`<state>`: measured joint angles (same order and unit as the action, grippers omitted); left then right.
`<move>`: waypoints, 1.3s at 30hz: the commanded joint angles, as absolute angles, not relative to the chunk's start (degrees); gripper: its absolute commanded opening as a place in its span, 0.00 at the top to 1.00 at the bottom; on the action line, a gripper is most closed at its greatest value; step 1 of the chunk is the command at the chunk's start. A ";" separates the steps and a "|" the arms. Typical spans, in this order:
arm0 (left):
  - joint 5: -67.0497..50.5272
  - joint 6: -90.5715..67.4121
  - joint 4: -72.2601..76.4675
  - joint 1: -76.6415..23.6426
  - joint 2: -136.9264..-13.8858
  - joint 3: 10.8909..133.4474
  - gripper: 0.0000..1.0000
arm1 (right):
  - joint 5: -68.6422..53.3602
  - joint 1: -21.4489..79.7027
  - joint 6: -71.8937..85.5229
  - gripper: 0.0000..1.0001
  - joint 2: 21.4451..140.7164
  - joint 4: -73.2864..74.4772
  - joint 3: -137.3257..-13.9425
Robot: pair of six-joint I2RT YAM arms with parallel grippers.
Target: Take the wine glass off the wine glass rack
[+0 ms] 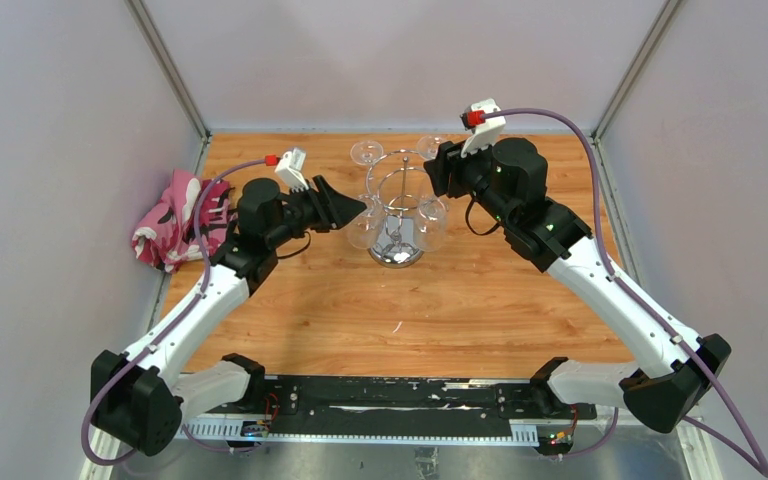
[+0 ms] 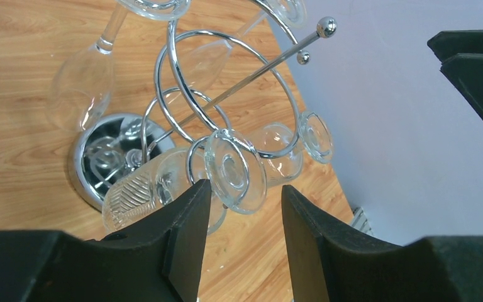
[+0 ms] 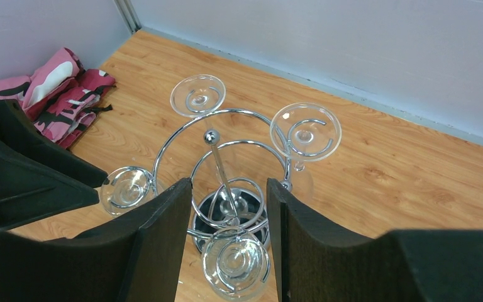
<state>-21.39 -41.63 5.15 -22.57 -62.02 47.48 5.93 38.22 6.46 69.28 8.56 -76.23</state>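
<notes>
The chrome wine glass rack (image 1: pixel 397 192) stands mid-table on its round mirror base (image 1: pixel 396 252), with several clear wine glasses hanging upside down from its hooks. My left gripper (image 1: pixel 357 205) is open at the rack's left side. In the left wrist view its jaws (image 2: pixel 242 204) stand apart, just short of the round foot of a wine glass (image 2: pixel 234 170) whose ribbed bowl hangs toward the base. My right gripper (image 1: pixel 438 168) is open at the rack's upper right. In the right wrist view (image 3: pixel 229 189) another glass's foot (image 3: pixel 236 264) shows between its fingers; the pole (image 3: pixel 219 170) stands just beyond.
A pink patterned cloth (image 1: pixel 173 218) lies crumpled at the table's left edge, behind the left arm; it also shows in the right wrist view (image 3: pixel 50 94). Grey walls close in the back and both sides. The left gripper's black body (image 3: pixel 19 170) shows beside the rack.
</notes>
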 commanded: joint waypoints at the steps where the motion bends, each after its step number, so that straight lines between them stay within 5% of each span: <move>1: -22.44 -41.70 7.57 -23.82 -62.10 49.03 0.50 | 5.71 37.62 6.90 0.48 69.02 7.62 -75.84; 39: -21.41 -47.89 15.38 -27.60 -64.11 44.49 0.56 | 4.57 37.62 7.49 0.51 69.38 6.62 -75.23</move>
<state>-19.86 -46.98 12.34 -26.81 -63.37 44.95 5.41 38.22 6.70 69.28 8.51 -76.23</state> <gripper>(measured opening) 0.447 0.490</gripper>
